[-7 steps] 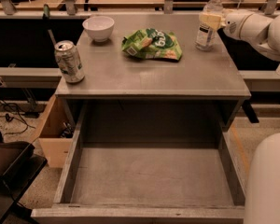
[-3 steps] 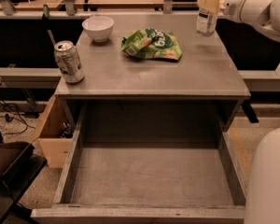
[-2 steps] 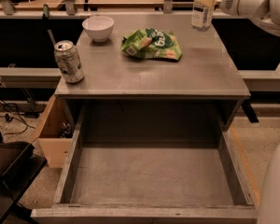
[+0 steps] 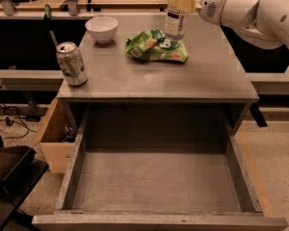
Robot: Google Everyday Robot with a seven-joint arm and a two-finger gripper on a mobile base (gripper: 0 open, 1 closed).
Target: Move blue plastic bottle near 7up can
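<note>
gripper (image 4: 179,2) | above bag (image 4: 156,46) | holds clear blue plastic bottle (image 4: 175,25) (white label)

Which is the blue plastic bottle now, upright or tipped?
Upright. The blue plastic bottle hangs vertical in the gripper, shut on its top, over the table.

Gripper (image 4: 180,2) sat top-right over back of table (image 4: 159,81), clamped on upper part of blue plastic bottle (image 4: 175,25), which was upright w/ its base just above green snack bag (image 4: 156,47). 7up can (image 4: 71,64) stood at front-left corner, well apart from bottle, w/ white bowl (image 4: 101,29) behind it. Drawer (image 4: 154,186) below hung open.
</note>
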